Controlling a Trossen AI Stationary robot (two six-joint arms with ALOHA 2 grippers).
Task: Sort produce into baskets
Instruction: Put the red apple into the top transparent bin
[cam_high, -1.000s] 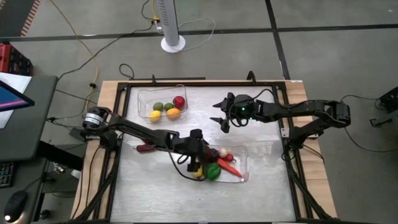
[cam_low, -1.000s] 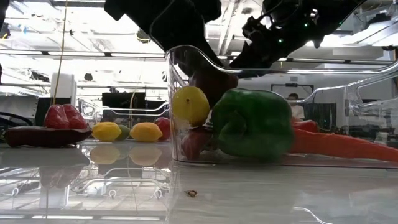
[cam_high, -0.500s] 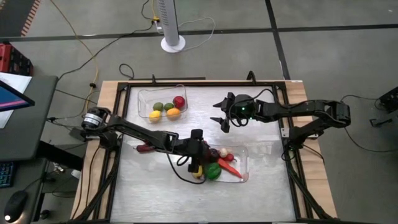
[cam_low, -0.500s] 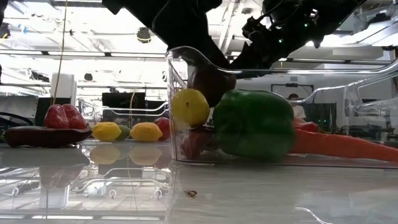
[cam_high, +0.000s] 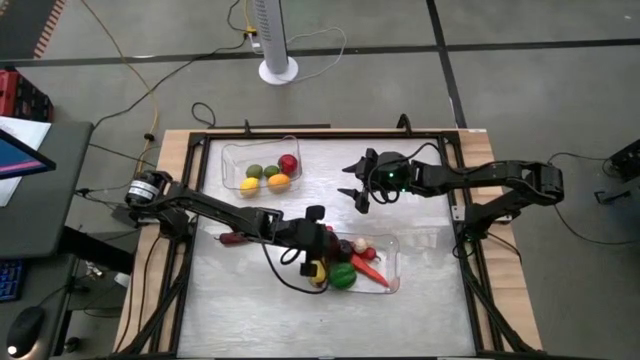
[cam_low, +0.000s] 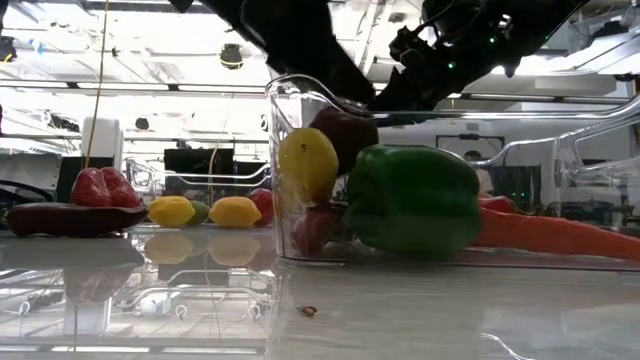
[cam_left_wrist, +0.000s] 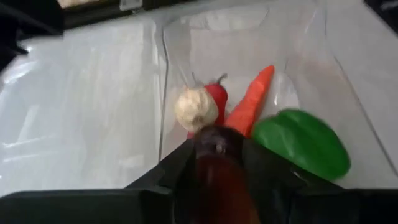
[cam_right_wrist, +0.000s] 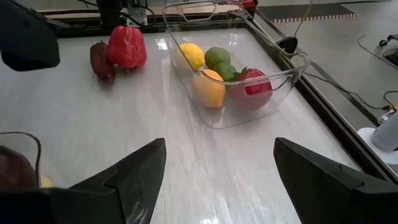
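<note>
The near basket (cam_high: 388, 250) holds a green pepper (cam_low: 415, 200), a carrot (cam_left_wrist: 249, 106), a yellow piece (cam_low: 307, 165), a whitish bulb (cam_left_wrist: 196, 109) and a small red piece (cam_left_wrist: 216, 96). My left gripper (cam_high: 326, 243) is over this basket's left end, shut on a dark red produce piece (cam_left_wrist: 216, 155). The far basket (cam_high: 228, 158) holds yellow, green, orange and red pieces. My right gripper (cam_high: 356, 190) hangs open over the table between the two baskets, with nothing in it. My left gripper pinches the dark red piece between its two fingers (cam_left_wrist: 177, 168), which lie on its two sides. The piece's rounded far end (cam_left_wrist: 216, 138) sticks out past the fingertips. The fingers slant down from the table's left. The piece sits high in the basket, above the other pieces (cam_low: 345, 128).
A red pepper (cam_right_wrist: 126, 46) and a dark purple long piece (cam_right_wrist: 101, 60) lie on the bare table left of the near basket. A black frame (cam_high: 200, 140) runs around the table. Bare tabletop lies between the two baskets and along the near edge.
My left gripper has shut on the dark red piece at the near basket's left end and has risen a little with it. The yellow piece beside it has shifted against the basket wall. My right gripper has kept still.
</note>
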